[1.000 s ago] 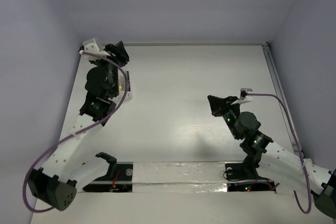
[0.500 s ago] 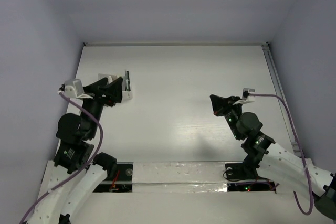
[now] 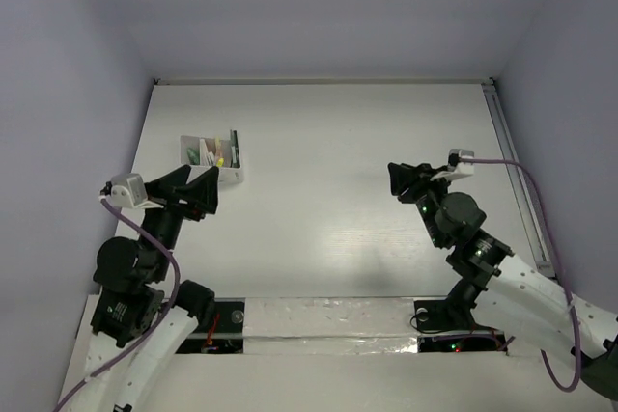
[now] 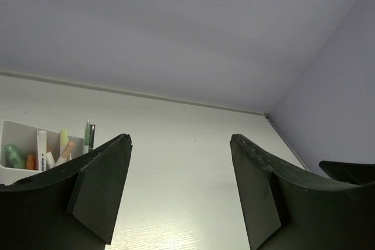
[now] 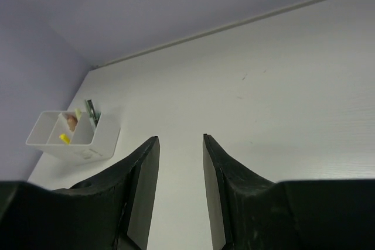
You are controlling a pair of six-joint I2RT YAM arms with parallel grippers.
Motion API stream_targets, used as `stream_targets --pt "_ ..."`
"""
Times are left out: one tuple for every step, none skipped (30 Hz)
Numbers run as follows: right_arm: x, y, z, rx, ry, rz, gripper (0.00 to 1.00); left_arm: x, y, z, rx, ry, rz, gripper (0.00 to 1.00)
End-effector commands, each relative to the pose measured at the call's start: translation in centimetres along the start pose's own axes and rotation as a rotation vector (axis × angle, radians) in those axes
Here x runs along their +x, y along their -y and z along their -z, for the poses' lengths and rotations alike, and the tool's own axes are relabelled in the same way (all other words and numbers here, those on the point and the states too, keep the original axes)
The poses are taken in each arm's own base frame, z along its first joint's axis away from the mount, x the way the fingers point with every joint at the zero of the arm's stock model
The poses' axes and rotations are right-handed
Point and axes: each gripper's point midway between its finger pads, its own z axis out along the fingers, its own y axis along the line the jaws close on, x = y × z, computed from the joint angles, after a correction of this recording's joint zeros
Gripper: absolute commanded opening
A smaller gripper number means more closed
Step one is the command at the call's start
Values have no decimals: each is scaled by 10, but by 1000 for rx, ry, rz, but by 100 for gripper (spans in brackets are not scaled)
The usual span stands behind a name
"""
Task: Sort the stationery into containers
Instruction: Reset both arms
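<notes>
The tray (image 5: 82, 146) was smooth white plastic. The surface (image 3: 338, 161) looked matt, faintly grained; the left claw (image 4: 180, 140), matt black.

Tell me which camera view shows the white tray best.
The right wrist view: the whole tray shows, with dividers and stationery inside. The top external view shows it small and partly behind the left gripper. The left wrist view shows it cut by the frame edge and partly behind the left gripper.
</notes>
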Motion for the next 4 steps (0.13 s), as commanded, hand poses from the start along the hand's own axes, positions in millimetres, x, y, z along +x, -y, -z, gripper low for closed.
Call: stream_targets --pt "-44 6 6 73 110 37 42 -12 1 13 19 41 -30 65" --pt "-53 5 8 76 129 29 42 -13 -4 16 -3 52 -30 64" --pt "-55 6 9 83 136 34 42 -10 -10 20 -20 60 -31 64" --pt "-58 7 9 87 144 43 42 -8 -14 22 -41 65 -25 66"
